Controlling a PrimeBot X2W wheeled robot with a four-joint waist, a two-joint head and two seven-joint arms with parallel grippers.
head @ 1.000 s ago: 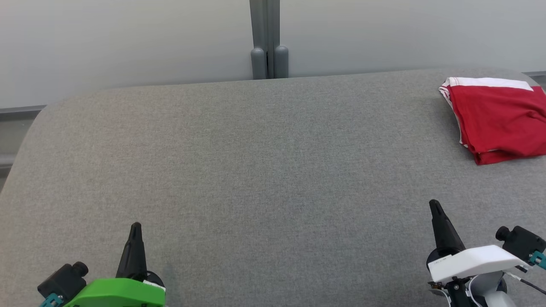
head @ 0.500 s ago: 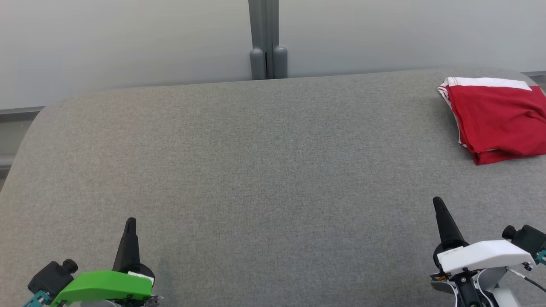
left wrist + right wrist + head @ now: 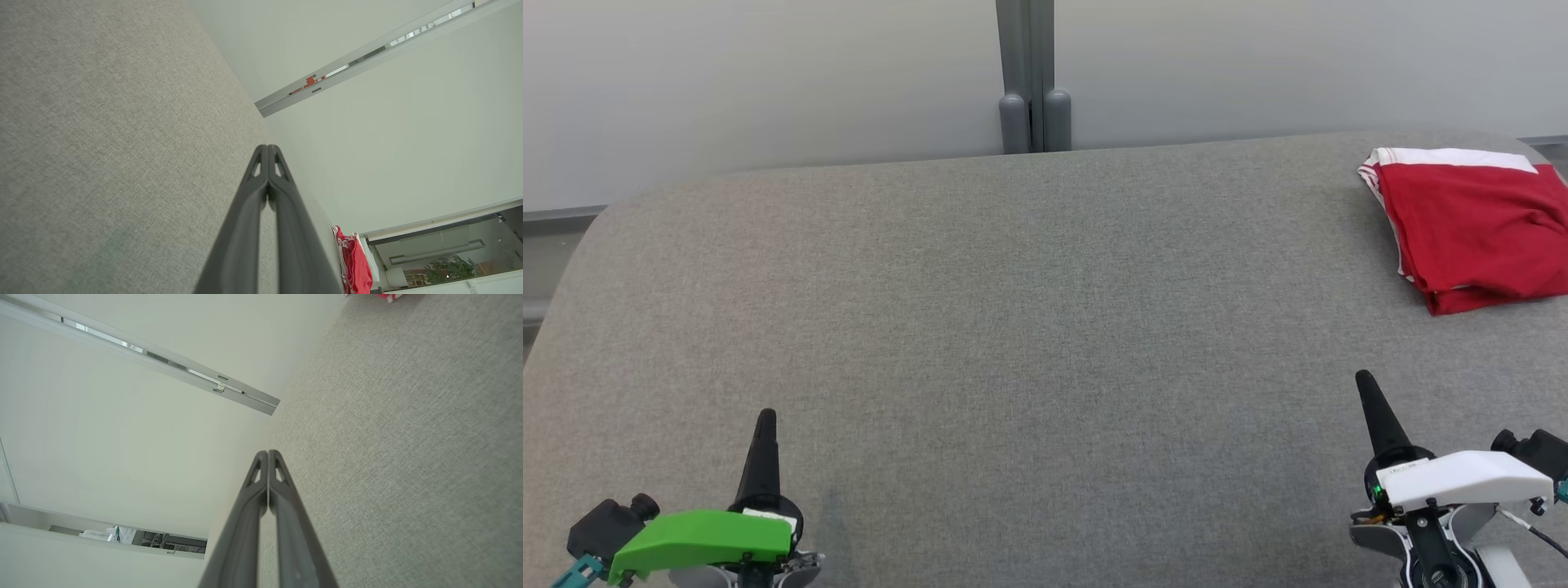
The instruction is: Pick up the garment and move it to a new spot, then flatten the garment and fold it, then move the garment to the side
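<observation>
The garment (image 3: pixel 1478 229) is red with a white band, folded into a compact stack at the far right of the grey fabric surface (image 3: pixel 1029 327); its edge also shows as the garment (image 3: pixel 355 261) low in the left wrist view and a red scrap of the garment (image 3: pixel 388 296) at the top of the right wrist view. My left gripper (image 3: pixel 765 418) rests at the lower left, shut with nothing in it. My right gripper (image 3: pixel 1363 380) sits at the lower right, well short of the garment, shut and empty. Both pairs of fingers (image 3: pixel 267 153) press together at the tips.
A pale wall with a grey vertical post (image 3: pixel 1029 77) stands behind the surface's far edge. The surface's rounded left corner (image 3: pixel 596 229) drops off toward the floor.
Both grippers have moved slightly forward and outward, the left drifting left and the right drifting right. The garment has not moved.
</observation>
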